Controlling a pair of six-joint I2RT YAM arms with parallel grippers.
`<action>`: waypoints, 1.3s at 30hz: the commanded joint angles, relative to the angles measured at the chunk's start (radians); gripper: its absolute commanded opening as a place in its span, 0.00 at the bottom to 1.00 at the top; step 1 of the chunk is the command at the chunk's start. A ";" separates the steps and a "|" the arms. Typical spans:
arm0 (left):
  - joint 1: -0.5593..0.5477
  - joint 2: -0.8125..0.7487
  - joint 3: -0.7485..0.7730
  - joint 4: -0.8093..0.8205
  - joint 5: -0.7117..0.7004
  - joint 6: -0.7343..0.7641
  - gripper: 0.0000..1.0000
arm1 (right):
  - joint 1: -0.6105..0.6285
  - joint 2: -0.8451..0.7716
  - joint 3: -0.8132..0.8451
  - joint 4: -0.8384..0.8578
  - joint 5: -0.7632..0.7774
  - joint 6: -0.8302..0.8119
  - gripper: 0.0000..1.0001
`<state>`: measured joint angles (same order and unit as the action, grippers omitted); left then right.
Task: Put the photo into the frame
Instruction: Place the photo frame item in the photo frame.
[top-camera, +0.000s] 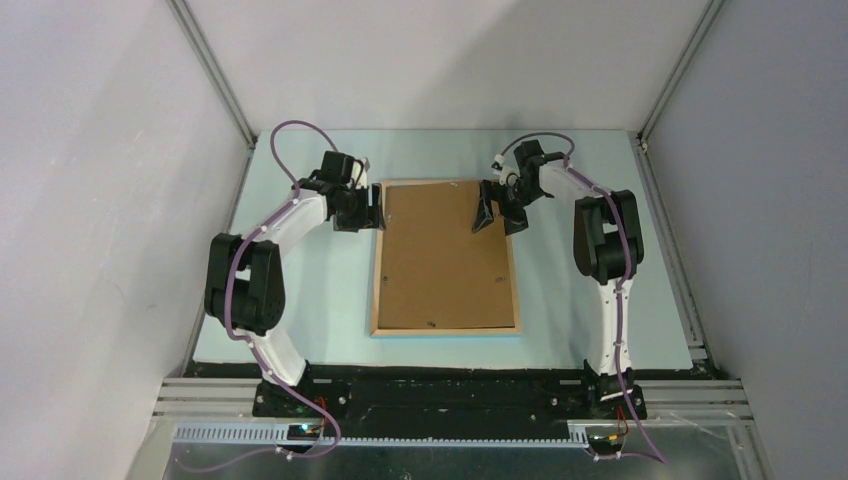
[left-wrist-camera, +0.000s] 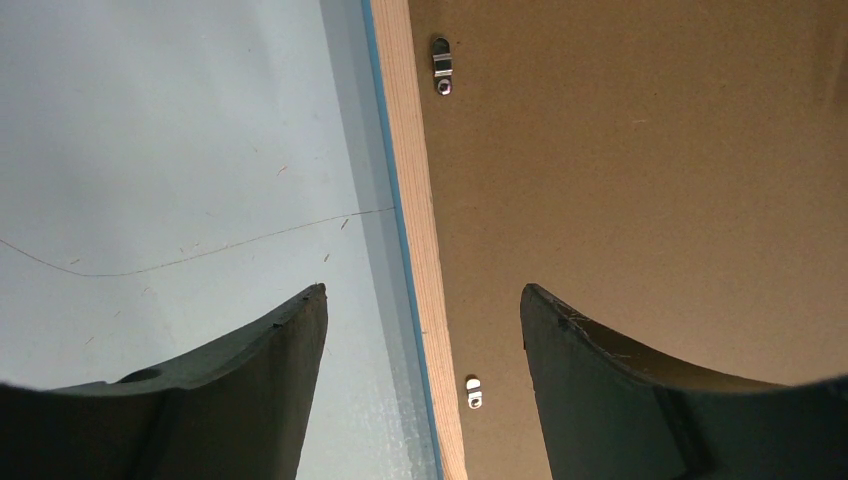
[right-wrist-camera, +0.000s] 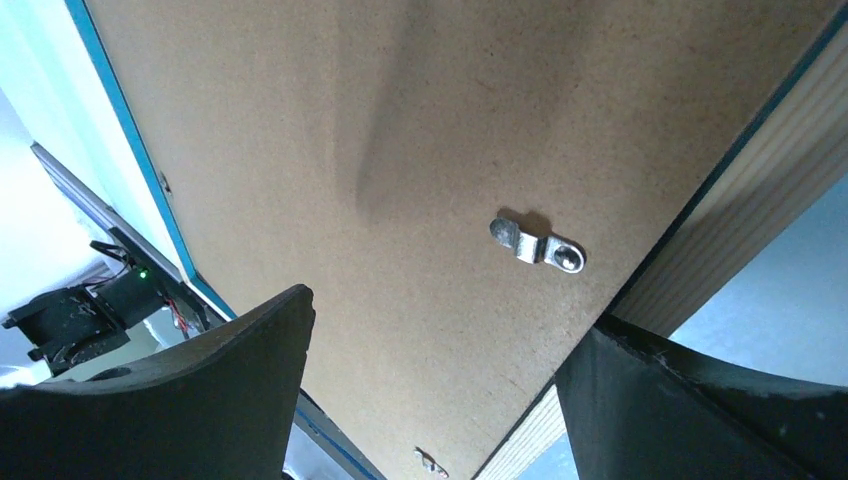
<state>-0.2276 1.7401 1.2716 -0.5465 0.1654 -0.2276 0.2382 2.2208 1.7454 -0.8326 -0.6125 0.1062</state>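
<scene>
Rectangular light-wood frame (top-camera: 376, 285) lies face down, exposing brown backing board (top-camera: 440, 260); left gripper (left-wrist-camera: 423, 300), fingers spread, straddles its ten-o'clock rail, seemingly to brace, right gripper (right-wrist-camera: 450, 315), likewise spread, its two-o'clock silver clip (right-wrist-camera: 537, 243).

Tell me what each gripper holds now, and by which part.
Nothing is held. The left gripper stands open astride the frame at its left edge; the right gripper is open over the backing board, near a metal clip.

Frame (left-wrist-camera: 413, 200) lies flat mid-table, backing board (top-camera: 440, 260) filling it; open table (top-camera: 320, 300) lanes run along its left, right and near sides, but left gripper (left-wrist-camera: 425, 290) and right gripper (right-wrist-camera: 452, 308), jaws spread, respectively straddle the left rail and a clip just inside the right rail near the far end, and side walls (top-camera: 100, 230) hem both lanes.
</scene>
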 joint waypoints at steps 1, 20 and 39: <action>0.007 -0.037 0.001 0.023 0.019 0.004 0.75 | -0.001 -0.058 0.033 -0.037 0.062 -0.040 0.88; 0.008 -0.045 -0.001 0.022 0.016 0.002 0.78 | -0.035 -0.167 -0.049 -0.010 0.144 -0.099 0.88; 0.008 -0.009 0.004 0.023 0.036 -0.021 0.85 | -0.034 -0.275 -0.289 0.193 0.233 -0.102 0.78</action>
<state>-0.2276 1.7401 1.2716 -0.5442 0.1707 -0.2359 0.2028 1.9877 1.4864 -0.7189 -0.3950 0.0208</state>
